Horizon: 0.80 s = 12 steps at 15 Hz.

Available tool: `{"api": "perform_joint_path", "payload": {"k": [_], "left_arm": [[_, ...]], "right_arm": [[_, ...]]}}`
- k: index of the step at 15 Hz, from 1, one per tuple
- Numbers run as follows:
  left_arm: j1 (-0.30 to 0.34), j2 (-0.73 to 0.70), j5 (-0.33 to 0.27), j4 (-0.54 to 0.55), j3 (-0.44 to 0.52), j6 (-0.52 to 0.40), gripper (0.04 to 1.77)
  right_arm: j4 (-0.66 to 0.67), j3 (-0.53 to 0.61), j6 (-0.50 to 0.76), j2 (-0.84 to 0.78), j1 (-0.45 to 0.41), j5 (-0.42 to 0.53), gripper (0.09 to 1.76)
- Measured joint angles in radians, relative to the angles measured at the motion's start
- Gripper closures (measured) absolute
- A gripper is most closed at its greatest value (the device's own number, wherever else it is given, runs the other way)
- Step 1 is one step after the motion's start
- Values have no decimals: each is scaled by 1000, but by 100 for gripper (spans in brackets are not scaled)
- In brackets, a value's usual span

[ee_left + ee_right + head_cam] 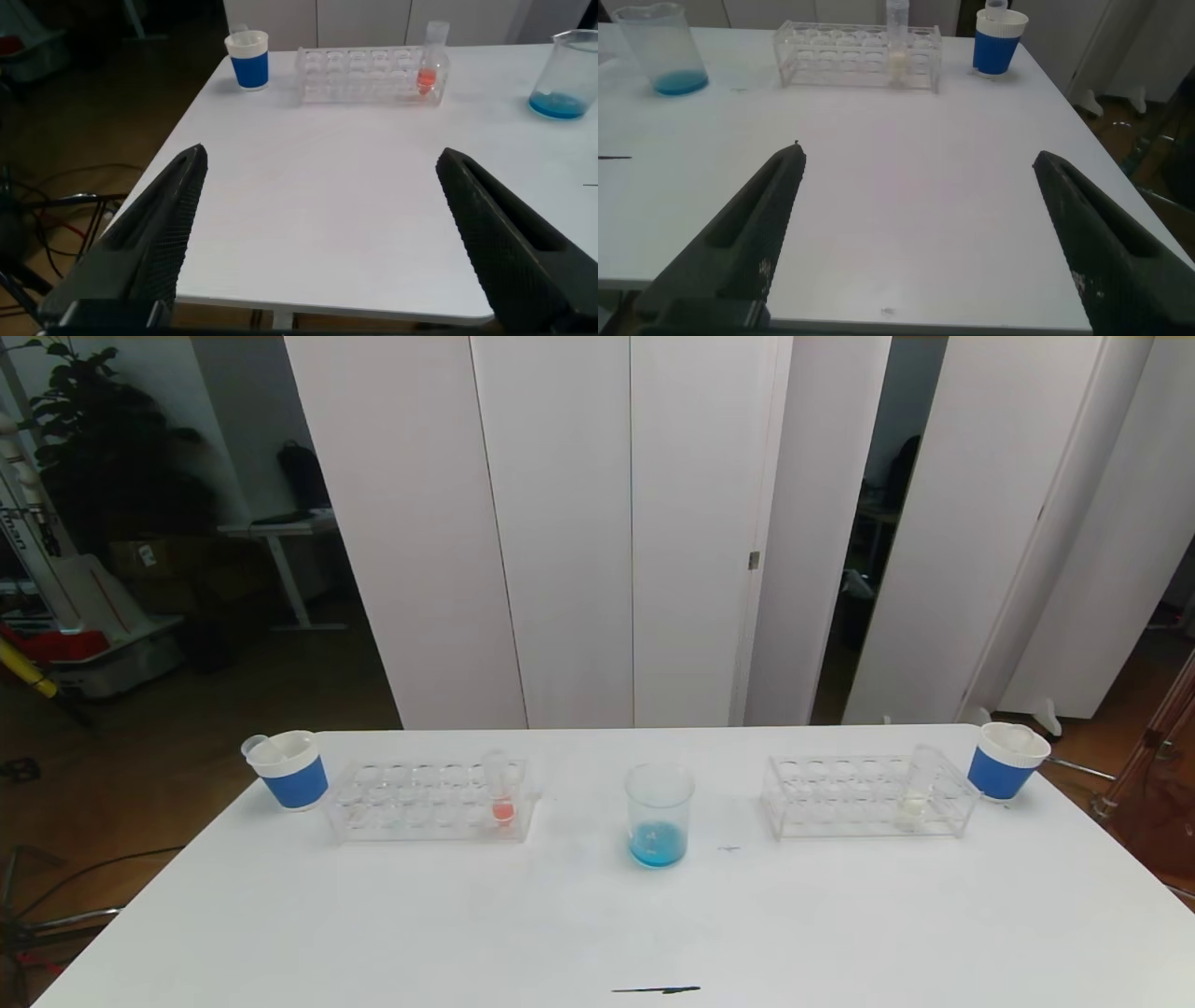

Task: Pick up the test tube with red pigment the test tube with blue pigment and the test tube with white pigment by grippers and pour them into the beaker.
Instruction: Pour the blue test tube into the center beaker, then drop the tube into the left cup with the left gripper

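Observation:
The beaker (pixel 658 816) stands mid-table with blue liquid at its bottom; it also shows in the left wrist view (pixel 566 75) and the right wrist view (pixel 661 49). A tube with red pigment (pixel 502 791) stands in the left rack (pixel 425 800), also seen in the left wrist view (pixel 429 67). The tube with white pigment (pixel 919 789) stands in the right rack (pixel 864 795), also seen in the right wrist view (pixel 897 47). A small clear empty tube (pixel 254 747) lies in the left cup. No tube holding blue pigment shows. My left gripper (pixel 320 159) and right gripper (pixel 917 154) are open and empty over the table's near edge, out of the head view.
A blue-banded paper cup (pixel 290 768) stands at the far left and another (pixel 1005 761) at the far right. A thin dark mark (pixel 655 990) lies near the table's front edge. White panels stand behind the table.

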Motion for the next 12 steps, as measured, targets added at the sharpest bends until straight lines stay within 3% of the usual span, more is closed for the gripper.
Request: {"api": "perform_joint_path", "payload": {"k": [2, 4, 5, 7, 12], "left_arm": [[0, -15, 0, -88, 92, -2, 6], [0, -19, -8, -243, 195, -6, 6], [0, -20, -49, -303, 233, -19, 6], [0, -21, -111, -331, 288, -32, 6], [0, -21, -118, -353, 324, -36, 6]], "right_arm": [[0, 0, 0, 0, 0, 0, 10], [0, 0, 0, 0, 0, 0, 10], [0, 0, 0, 0, 0, 0, 10], [0, 0, 0, 0, 0, 0, 10], [0, 0, 0, 0, 0, 0, 10]]}}
